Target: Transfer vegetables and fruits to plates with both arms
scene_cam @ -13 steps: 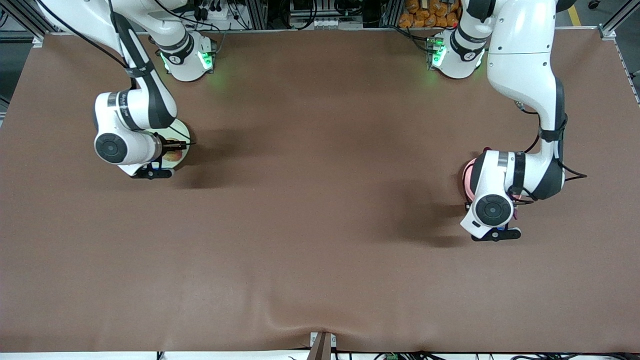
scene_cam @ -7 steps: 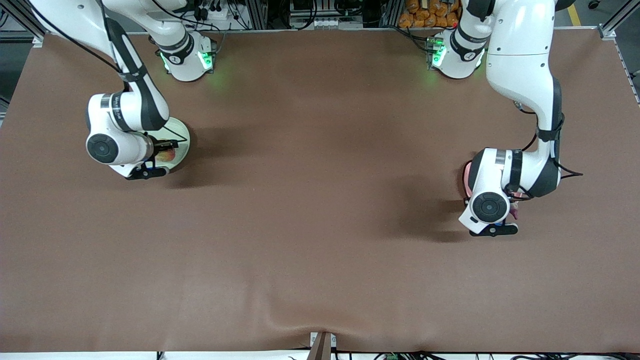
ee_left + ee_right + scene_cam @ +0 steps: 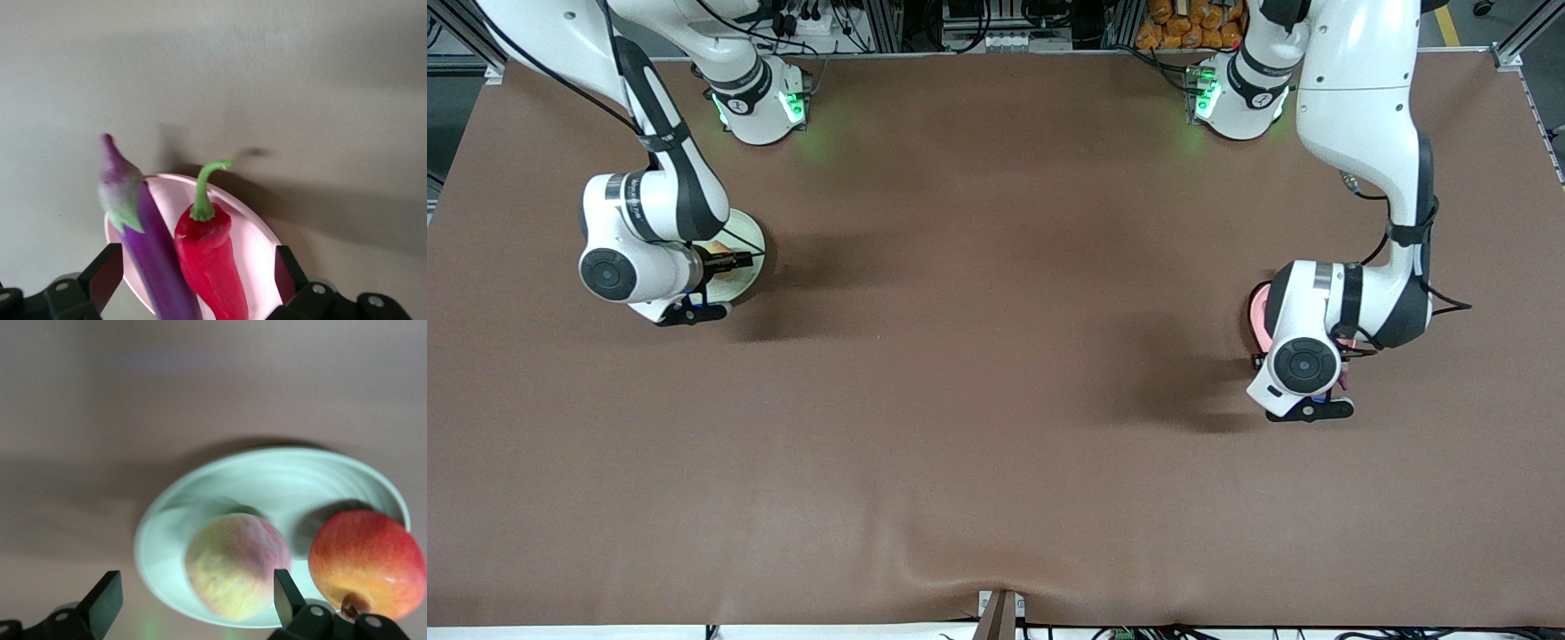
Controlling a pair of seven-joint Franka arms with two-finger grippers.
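Note:
The purple eggplant and the red chili lie side by side on the pink plate. My left gripper is open and empty just above them. In the front view the left wrist hides most of the pink plate. The yellow-pink peach and the round red fruit sit on the pale green plate. My right gripper is open and empty over the peach side of that plate. The green plate is partly hidden under the right wrist in the front view.
The brown table cloth lies bare between the two plates. A small wrinkle and a bracket sit at the table edge nearest the front camera. The arm bases stand along the edge farthest from it.
The right wrist has shifted a little toward its end of the table and covers less of the green plate. The left wrist has barely moved over the pink plate.

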